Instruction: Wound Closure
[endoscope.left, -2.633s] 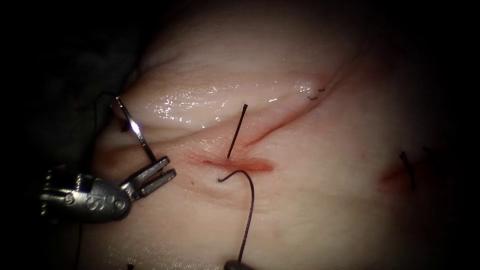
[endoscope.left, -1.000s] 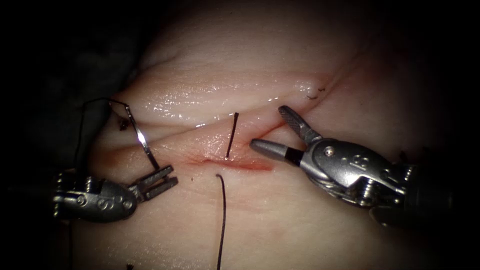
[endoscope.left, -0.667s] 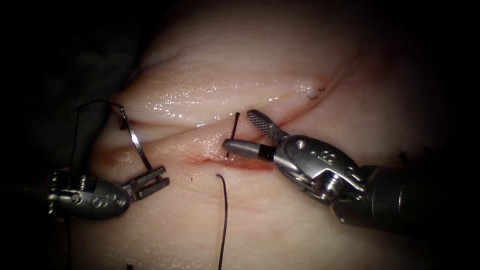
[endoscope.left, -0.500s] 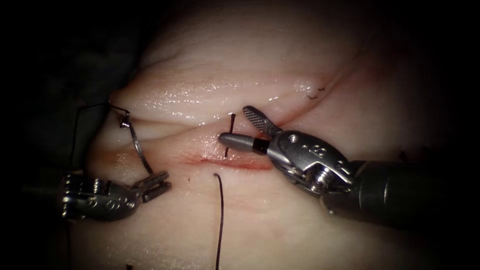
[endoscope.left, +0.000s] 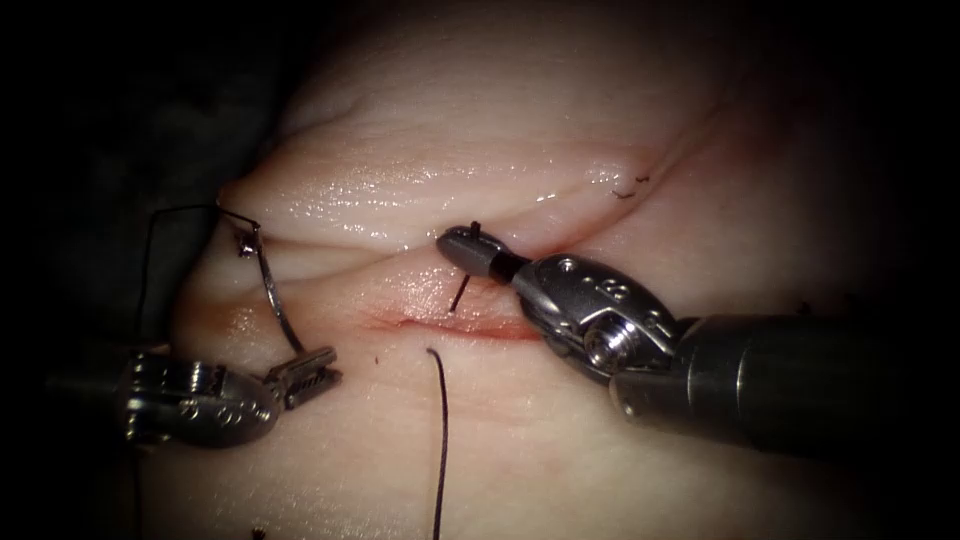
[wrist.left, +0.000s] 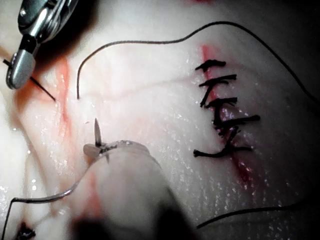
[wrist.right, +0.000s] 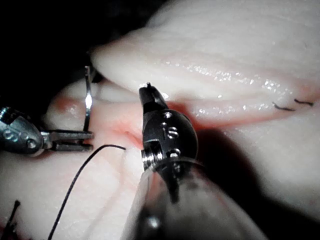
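the right arm's tool (endoscope.left: 470, 252) has its two jaws closed on the short thread end (endoscope.left: 462, 292) that stands out of the tissue (endoscope.left: 620, 120); half a second before, the jaws were apart on either side of it. the grip is near the free top of the end, and a small stub shows just beyond the jaw tips. below the jaws the end runs down and slightly away from the tool's shaft into the cut (endoscope.left: 470, 325), so its long axis lies steeply across the line of the closed jaws. the cut lies directly under the jaw tips, with red fluid (endoscope.left: 500, 328) along it. a second thread tail (endoscope.left: 440, 430) leaves the near lip of the cut and trails toward the viewer. farther out, well apart on the left of the cut, the left arm's tool (endoscope.left: 310, 368) grips the needle (endoscope.left: 272, 295) at one end of its curve; the needle is clear of the tissue, arching up and away from the right tool, with the thread (endoscope.left: 160, 225) looping off its far end. the right tool is much the nearer to the cut.
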